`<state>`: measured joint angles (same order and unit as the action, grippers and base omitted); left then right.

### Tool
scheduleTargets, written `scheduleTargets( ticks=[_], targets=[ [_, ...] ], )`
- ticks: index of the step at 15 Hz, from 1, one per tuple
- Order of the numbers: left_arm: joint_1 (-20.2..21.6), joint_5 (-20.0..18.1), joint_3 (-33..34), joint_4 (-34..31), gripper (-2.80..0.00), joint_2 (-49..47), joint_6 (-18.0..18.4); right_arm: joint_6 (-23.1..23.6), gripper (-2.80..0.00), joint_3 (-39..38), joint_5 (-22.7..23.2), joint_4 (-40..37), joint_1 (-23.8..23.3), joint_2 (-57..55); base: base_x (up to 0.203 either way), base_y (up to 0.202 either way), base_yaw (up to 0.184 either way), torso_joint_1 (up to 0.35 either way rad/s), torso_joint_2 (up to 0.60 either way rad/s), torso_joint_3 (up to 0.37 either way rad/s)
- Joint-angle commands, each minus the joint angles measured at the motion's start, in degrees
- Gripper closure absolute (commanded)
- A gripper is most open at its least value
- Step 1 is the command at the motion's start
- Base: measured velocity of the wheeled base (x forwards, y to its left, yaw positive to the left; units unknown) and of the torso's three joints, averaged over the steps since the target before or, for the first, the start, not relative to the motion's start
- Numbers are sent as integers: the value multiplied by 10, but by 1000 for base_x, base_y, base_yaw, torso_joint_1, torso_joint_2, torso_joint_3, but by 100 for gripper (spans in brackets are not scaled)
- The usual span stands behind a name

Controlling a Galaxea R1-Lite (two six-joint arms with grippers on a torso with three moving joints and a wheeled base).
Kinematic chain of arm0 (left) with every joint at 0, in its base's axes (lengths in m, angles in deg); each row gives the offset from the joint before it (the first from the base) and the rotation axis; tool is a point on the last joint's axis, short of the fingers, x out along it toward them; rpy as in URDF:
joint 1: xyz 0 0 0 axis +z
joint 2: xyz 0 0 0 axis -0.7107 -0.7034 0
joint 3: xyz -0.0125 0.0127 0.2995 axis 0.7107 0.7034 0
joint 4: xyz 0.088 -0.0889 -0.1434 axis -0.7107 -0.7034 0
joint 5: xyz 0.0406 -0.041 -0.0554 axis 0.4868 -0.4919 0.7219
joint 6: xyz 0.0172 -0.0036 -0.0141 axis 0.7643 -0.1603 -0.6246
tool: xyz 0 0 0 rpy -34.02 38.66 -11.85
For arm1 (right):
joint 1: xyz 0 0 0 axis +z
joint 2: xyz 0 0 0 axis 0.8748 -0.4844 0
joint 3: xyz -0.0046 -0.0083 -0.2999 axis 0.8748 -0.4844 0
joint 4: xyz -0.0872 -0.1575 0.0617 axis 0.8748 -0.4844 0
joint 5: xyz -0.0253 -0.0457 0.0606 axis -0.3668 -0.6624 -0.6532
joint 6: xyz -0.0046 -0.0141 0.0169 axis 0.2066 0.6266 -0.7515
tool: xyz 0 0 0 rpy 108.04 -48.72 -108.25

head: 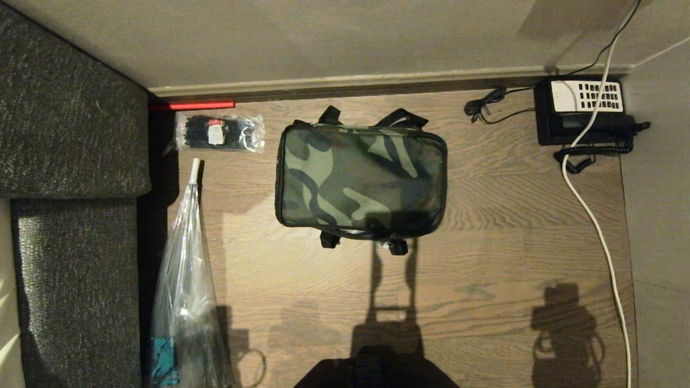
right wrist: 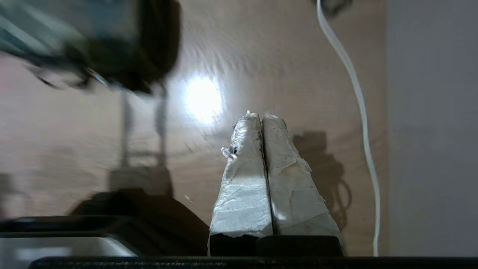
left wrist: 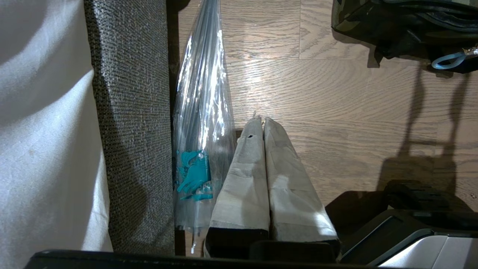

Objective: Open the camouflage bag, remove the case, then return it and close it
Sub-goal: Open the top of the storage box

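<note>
The camouflage bag [head: 360, 180] lies zipped shut on the wooden floor [head: 485, 258], roughly in the middle of the head view, its far long edge a short way off the skirting board [head: 377, 83] and its two black straps poking out toward the wall. The case cannot be seen. Bare floor opens wide on the bag's near side, crossed only by shadows.

To the bag's left, a packet of black cable ties [head: 218, 132] sits near its far corner, and a folded umbrella in a clear sleeve [head: 186, 280] runs along the edge of the grey sofa [head: 70, 161], which closes that side. To the right, the floor stays open up to a black telephone [head: 582, 110] in the corner by the wall and a white cable [head: 598, 226] trailing down that side.

The left end effector [left wrist: 262, 121] hangs over the floor beside the umbrella, fingers pressed together, gripping nothing. The right end effector [right wrist: 260, 116] hangs over bare floor between the bag and the white cable, fingers likewise together and empty.
</note>
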<state>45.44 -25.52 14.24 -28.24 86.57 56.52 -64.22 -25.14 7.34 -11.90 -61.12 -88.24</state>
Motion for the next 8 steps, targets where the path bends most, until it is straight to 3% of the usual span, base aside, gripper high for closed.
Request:
scheduleTargets(
  ticks=[1,2,4,5,8],
  targets=[
    [0,0,0,0,0,1,0,-3,0,168,12,-240,0,12,0,0,0,0,0,0],
    [0,0,0,0,0,1,0,-5,0,197,17,-286,0,11,0,0,0,0,0,0],
    [0,0,0,0,0,1,0,-21,0,186,26,-327,0,10,0,0,0,0,0,0],
    [0,0,0,0,0,1,0,-68,0,166,38,-362,0,5,0,0,0,0,0,0],
    [0,0,0,0,0,1,0,-132,0,173,53,-340,1,-114,0,0,0,0,0,0]
  ],
)
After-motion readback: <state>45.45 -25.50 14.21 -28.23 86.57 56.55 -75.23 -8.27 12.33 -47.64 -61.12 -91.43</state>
